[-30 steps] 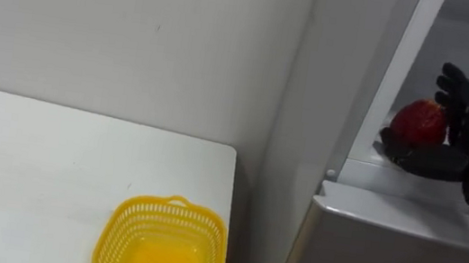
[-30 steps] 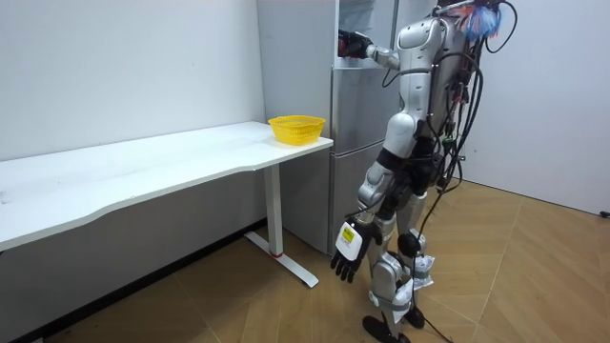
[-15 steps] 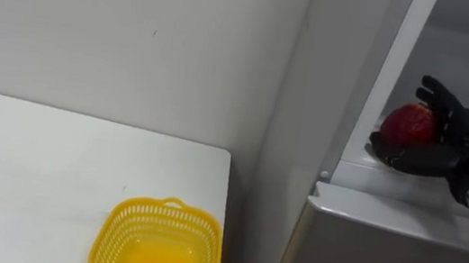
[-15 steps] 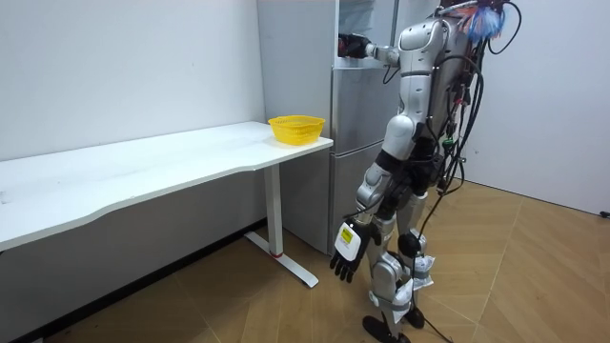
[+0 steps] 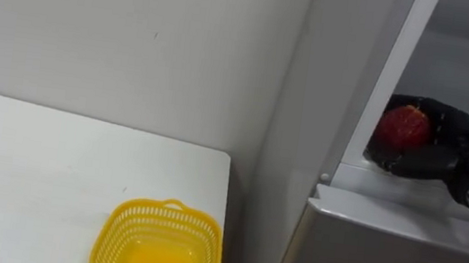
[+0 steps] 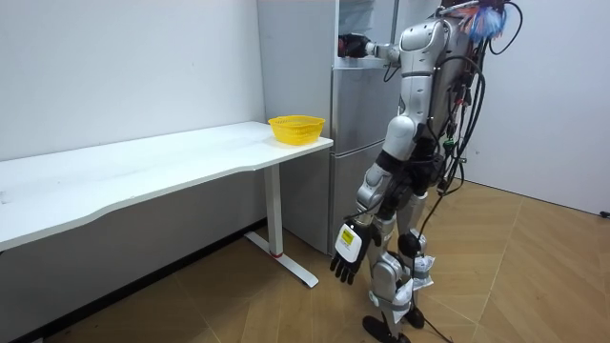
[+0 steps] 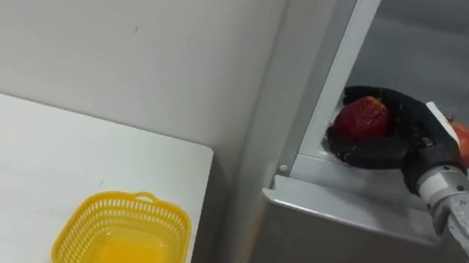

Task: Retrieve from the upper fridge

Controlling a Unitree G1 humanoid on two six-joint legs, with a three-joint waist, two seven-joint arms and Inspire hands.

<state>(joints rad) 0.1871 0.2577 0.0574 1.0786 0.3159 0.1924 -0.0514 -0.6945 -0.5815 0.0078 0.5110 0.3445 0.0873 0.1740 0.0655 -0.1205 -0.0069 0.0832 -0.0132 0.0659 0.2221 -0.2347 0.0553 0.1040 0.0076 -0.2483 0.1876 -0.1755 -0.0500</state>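
— Right robot hand (image 5: 435, 156): state and location?
— Upper right of the eye views, inside the open upper compartment of the tall grey metal fridge (image 5: 363, 257). Its black fingers are curled over the round red glossy fruit (image 5: 405, 127), with the thumb beneath. The fruit is between the still-closing fingers at the front edge of the shelf (image 5: 409, 184) and is not yet clear of the compartment. Whether it is lifted off the shelf cannot be told.
— Why that grip?
— Judgement: enclosing a smooth, round item from above and below prevents it rolling during withdrawal.
— Adjacent items?
— A second round red fruit (image 7: 463, 143) sits just behind the wrist; withdrawal should avoid nudging it. The yellow perforated plastic basket (image 5: 161, 244) stands at lower centre, on the corner of the white flat-topped bench (image 5: 30, 168) nearest the fridge. It is probably the drop point.
— Left robot hand (image 6: 345, 253)?
— Hangs beside the thigh in the room view, fingers relaxed, idle.
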